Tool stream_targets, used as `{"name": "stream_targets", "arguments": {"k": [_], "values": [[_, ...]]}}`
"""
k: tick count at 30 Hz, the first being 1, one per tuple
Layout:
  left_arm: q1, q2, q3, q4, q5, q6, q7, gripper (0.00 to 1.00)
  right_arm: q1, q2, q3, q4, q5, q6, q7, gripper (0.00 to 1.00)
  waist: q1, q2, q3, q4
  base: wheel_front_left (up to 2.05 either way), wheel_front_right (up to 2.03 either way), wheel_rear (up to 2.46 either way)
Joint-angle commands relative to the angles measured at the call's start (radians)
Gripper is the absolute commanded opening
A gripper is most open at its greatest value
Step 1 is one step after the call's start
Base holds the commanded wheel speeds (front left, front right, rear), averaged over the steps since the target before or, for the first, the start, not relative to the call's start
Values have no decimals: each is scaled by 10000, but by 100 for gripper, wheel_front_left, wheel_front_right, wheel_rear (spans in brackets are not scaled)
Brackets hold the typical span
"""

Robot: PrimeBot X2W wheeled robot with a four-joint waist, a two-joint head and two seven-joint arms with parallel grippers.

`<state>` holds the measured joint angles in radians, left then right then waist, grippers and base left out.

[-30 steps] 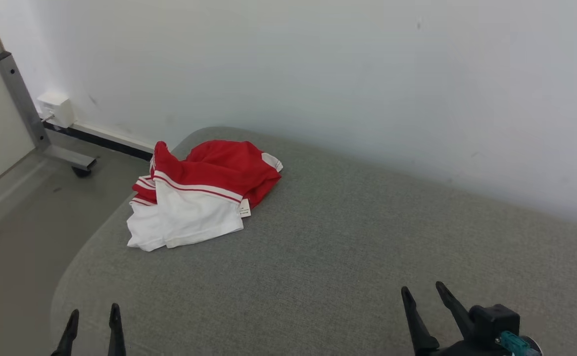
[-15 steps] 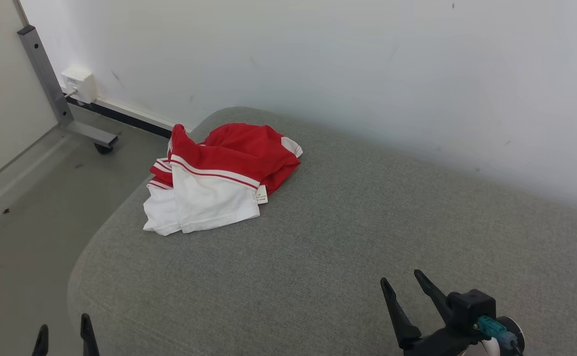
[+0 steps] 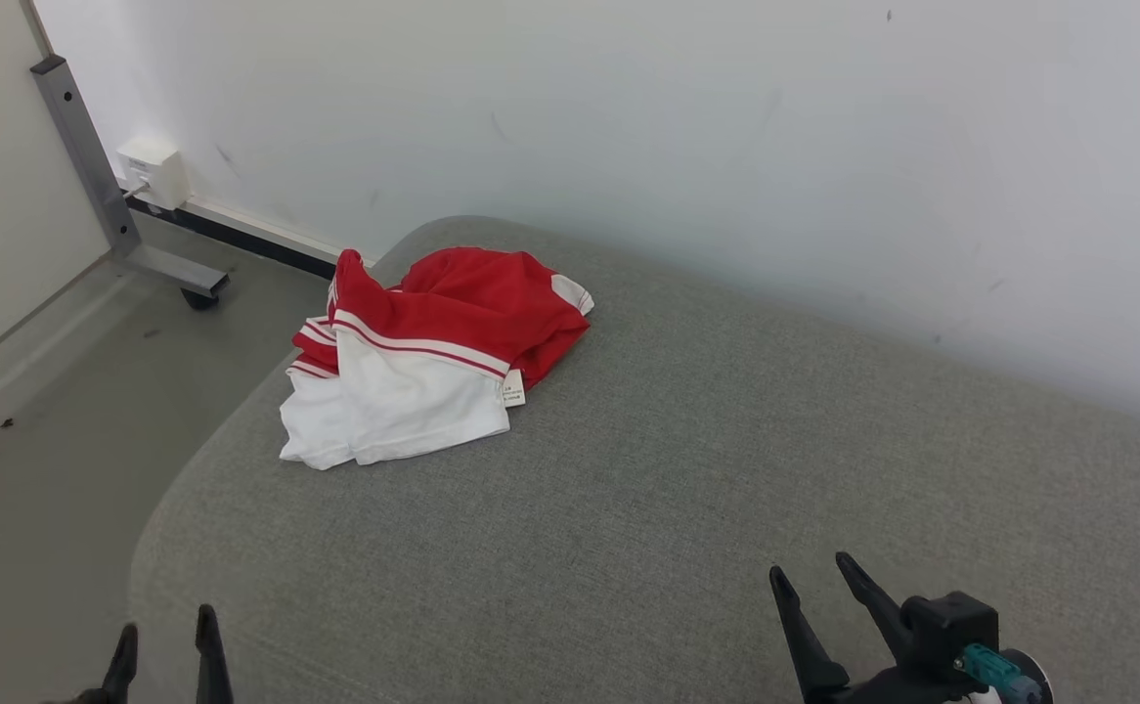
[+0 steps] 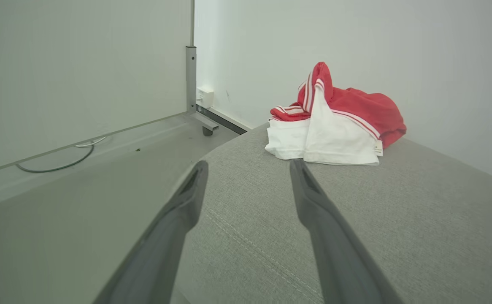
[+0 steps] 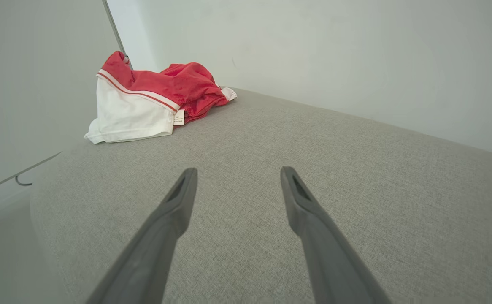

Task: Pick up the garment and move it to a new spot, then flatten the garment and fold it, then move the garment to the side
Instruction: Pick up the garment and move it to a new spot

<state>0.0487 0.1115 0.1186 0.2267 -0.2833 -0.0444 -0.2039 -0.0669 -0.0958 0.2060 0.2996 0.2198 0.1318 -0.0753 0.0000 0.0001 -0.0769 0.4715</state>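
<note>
Over the last second our head view swings a little. The garment point(image 3: 433, 352), the white wall box point(image 3: 152, 171) and the metal post point(image 3: 81, 147) all slide together up and to the right in the picture, so we read that as our own camera turning, not the cloth moving. The garment, a red and white piece with striped trim, lies crumpled in a heap near the far left corner of the grey cushion point(image 3: 678, 469), close to its rounded edge and to the wall point(image 3: 726, 147), with nothing touching it. Our left gripper point(image 3: 166, 623) sits at the near left edge of the cushion, fingers spread and empty. Our right gripper point(image 3: 809, 567) hangs over the near right part, also spread wide with nothing between the fingers. Both are well apart from the cloth. We judge that nothing of the task is done yet and that we are only lining ourselves up. The pick-up comes next, and the left arm looks to have the shorter reach to the heap, whose white hem faces us
</note>
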Motion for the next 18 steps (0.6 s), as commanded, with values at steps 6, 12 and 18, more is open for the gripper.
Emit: {"name": "stream_targets", "arguments": {"k": [6, 12, 18], "values": [[-1270, 439, -244, 572, -563, -425, 1382, 100, 581, -58, -143, -511, -172, -21, 222, 100, 0, -1, 55, -368, 0, 0, 0], [-2672, 880, 47, 927, -1590, -626, 2658, 100, 466, -454, 271, -1613, -393, -21, 935, 100, 0, -1, 1101, -1620, 0, 0, 0], [-4034, 1613, 374, 1176, -2620, -797, 3595, 100, -9, -854, 718, -2780, -488, -21, 1523, 100, 0, -1, 2561, -2995, 0, 0, 0]]}}
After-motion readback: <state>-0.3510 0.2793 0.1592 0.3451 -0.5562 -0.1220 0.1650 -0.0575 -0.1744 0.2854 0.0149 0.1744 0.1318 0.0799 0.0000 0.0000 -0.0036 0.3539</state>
